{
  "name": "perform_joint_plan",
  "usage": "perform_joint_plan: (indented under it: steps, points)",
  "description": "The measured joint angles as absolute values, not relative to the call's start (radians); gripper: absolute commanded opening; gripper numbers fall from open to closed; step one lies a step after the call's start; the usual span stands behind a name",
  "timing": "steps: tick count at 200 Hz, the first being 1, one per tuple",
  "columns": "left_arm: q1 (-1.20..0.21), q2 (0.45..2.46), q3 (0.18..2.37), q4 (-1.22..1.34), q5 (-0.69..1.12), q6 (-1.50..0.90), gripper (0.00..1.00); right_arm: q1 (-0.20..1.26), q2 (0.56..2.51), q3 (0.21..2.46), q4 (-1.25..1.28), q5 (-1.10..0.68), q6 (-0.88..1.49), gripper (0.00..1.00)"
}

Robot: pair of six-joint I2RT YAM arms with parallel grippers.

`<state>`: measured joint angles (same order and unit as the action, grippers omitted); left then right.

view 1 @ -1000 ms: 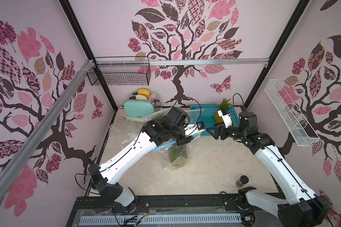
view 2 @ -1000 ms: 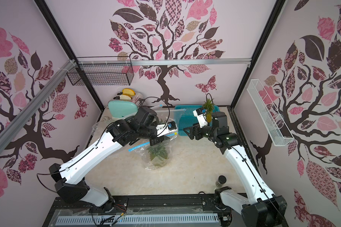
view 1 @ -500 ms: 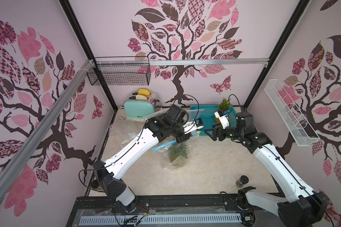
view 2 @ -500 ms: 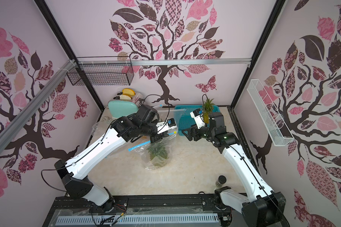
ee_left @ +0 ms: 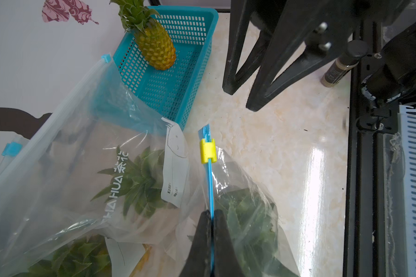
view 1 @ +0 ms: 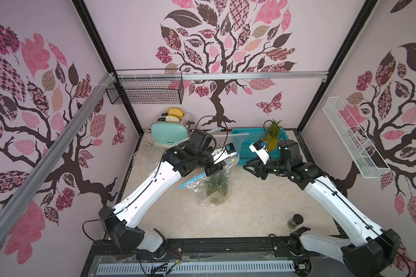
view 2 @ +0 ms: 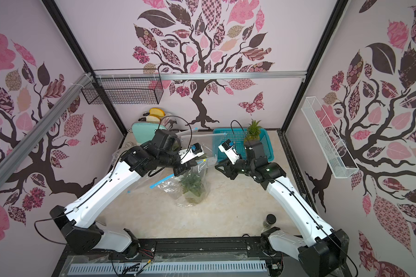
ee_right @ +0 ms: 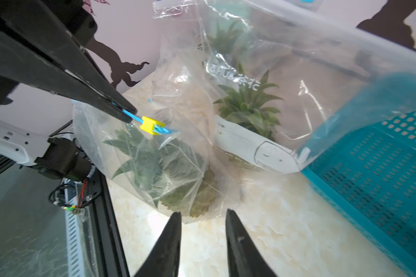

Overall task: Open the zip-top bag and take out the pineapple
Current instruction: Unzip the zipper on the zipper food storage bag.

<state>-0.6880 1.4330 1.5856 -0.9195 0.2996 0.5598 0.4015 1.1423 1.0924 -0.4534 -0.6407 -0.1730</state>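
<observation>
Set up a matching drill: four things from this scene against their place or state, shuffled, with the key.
1. left gripper
2. right gripper
3. yellow slider
4. bare pineapple

A. in the teal basket
B. jaws apart, holding nothing
C. riding the blue zip strip, near its end
D. shut on the strip

Pairs: 1-D, 2-B, 3-C, 4-A

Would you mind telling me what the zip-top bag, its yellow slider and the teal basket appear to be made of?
Zip-top bag: thin clear plastic film, glossy; it crinkles and the leaves show through. Yellow slider: seemingly hard, matte moulded plastic. Teal basket: rigid plastic, likely moulded, with a regular perforated grid.
</observation>
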Motion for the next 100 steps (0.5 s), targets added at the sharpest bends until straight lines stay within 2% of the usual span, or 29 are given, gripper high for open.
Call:
perform_joint_plan:
  steps: [69,100]
  points:
    - [-0.687,1.410,1.538,-0.894,0.410,0.572,0.00,0.411,1.121,1.076,-0.315,-0.768,-0.186,0.26]
    - [-0.680,1.410,1.538,-0.895,0.457,0.581,0.00,0.413,1.142,1.097,-0.323,-0.804,-0.218,0.30]
